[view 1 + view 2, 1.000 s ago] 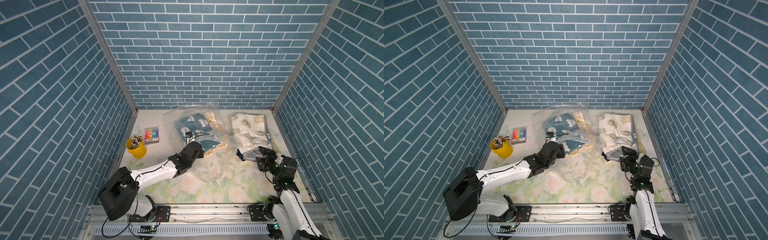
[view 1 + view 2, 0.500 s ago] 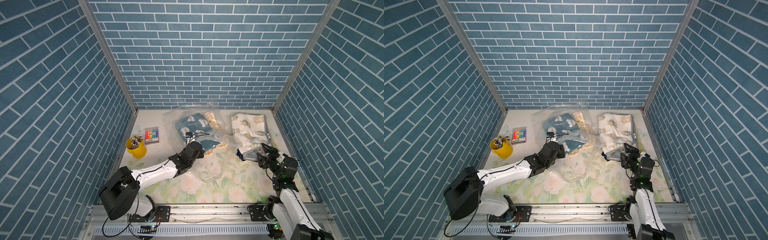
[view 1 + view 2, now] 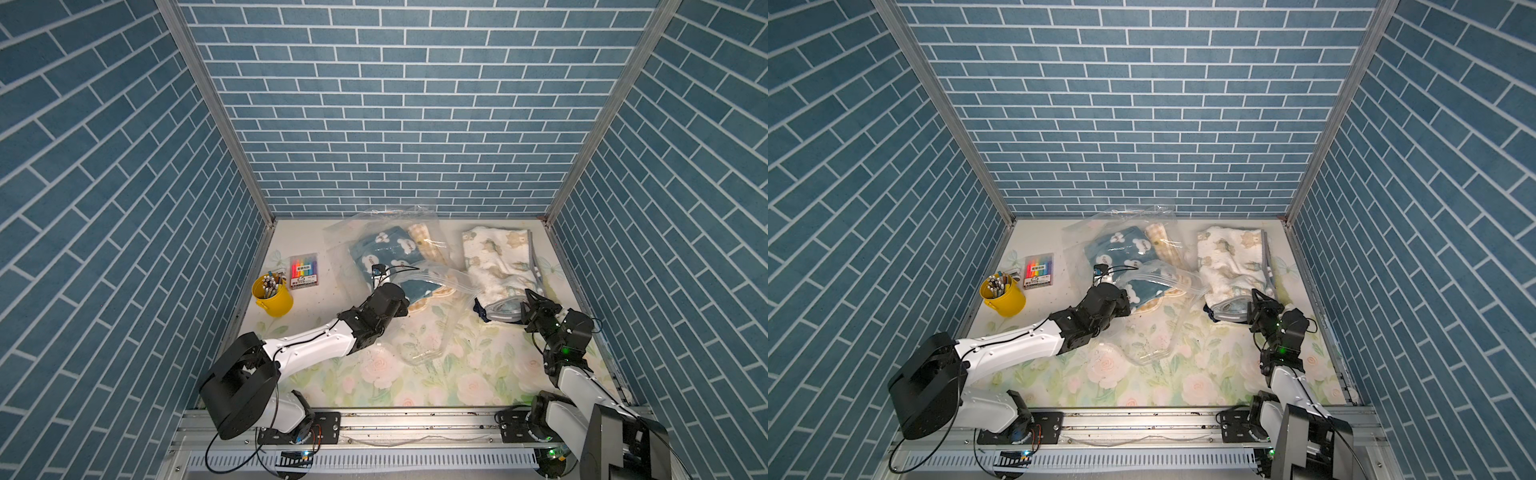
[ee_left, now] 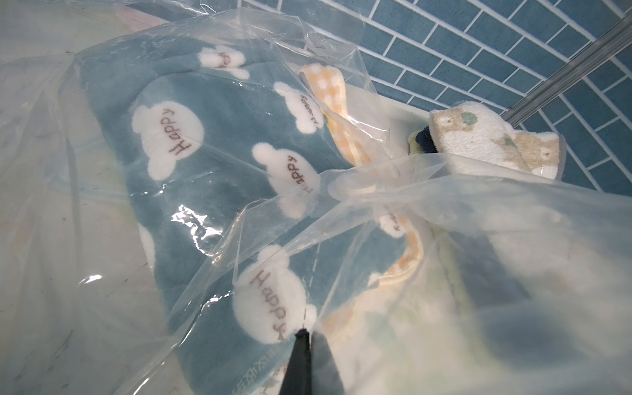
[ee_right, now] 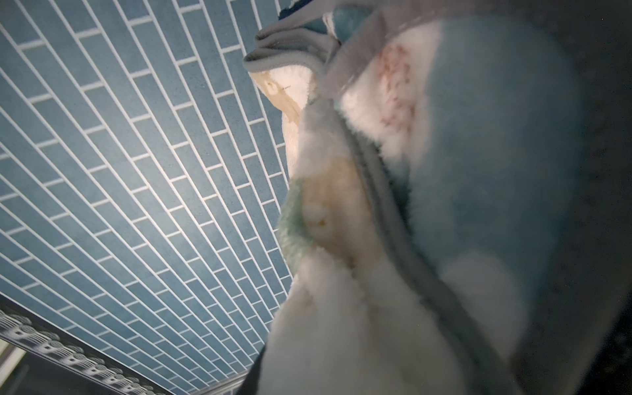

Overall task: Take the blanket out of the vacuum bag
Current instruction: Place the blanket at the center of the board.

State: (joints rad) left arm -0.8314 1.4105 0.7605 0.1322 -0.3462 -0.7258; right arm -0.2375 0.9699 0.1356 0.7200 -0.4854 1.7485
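Observation:
The vacuum bag (image 3: 390,232) lies crinkled at the back middle in both top views, and a blue blanket (image 3: 384,253) with white bear patches is inside it. In the left wrist view the same blue blanket (image 4: 219,178) shows through the film. My left gripper (image 4: 309,337) is shut on the bag's near plastic edge. A folded cream blanket (image 3: 496,257) with grey trim lies outside the bag on the right. My right gripper (image 3: 524,309) is still open around the near end of that cream blanket (image 5: 342,325), whose fleece fills the right wrist view and hides the fingertips.
A yellow cup (image 3: 272,296) of pens and a pack of markers (image 3: 304,272) stand at the left. A loose flap of clear plastic (image 3: 419,345) lies on the floral table cover (image 3: 478,374) between the arms. Brick-patterned walls close in three sides.
My right gripper has pushed forward onto the cream blanket's near end, and its jaws have narrowed from wide open. The left arm and the bag have not moved.

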